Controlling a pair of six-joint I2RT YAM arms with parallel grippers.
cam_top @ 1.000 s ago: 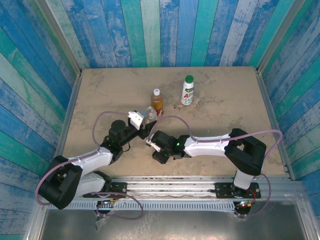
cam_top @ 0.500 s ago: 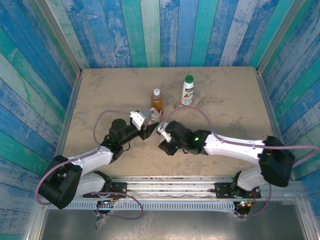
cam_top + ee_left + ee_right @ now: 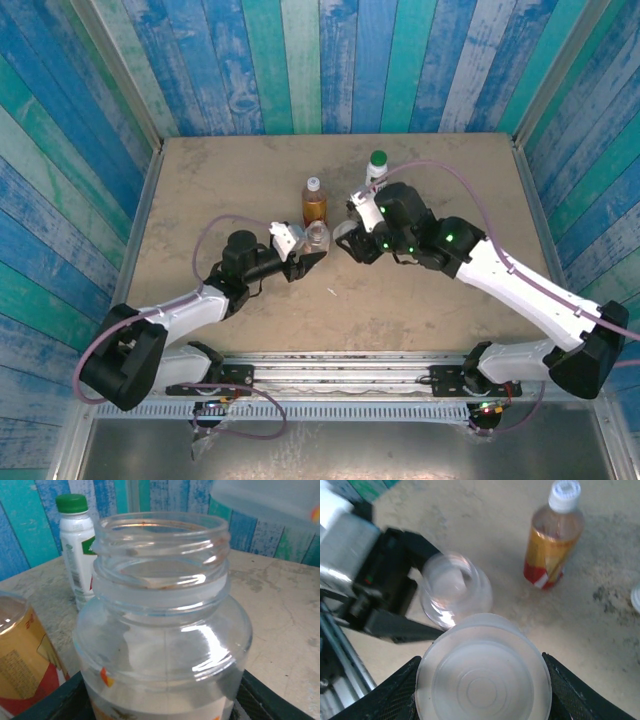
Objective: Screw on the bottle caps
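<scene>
Looking down from above, we see the left tool [image 3: 308, 248] closed around the short clear bottle [image 3: 317, 236], gripping it low on the body and holding it upright near the middle of the table [image 3: 200, 180]. From the left wrist, the bottle's wide threaded mouth is open and bare, and the tool's dark fingers [image 3: 45, 705] press against its sides at the bottom of the view. The right tool [image 3: 350, 243] sits just at 3 o'clock of that bottle, its jaws partly spread and clamped on the pale grey cap [image 3: 482, 672]. From the right wrist, the cap spans the gap between both fingers [image 3: 570, 690], its round face turned to the camera. In the left wrist view the cap hangs above the bottle's mouth, off toward 1 o'clock, clearly apart from the rim. The amber bottle [image 3: 314, 203] with the red label stands upright just beside the clear one, at its 12 o'clock, with the tiny white cap [image 3: 564, 492] on its neck. The white bottle [image 3: 75, 555] with the green-red label stands farther back, at about 2 o'clock of the amber one, partly behind the right arm from above, and the dark green cap [image 3: 378, 157] sits on it. We cannot tell whether either seated cap is tight.
</scene>
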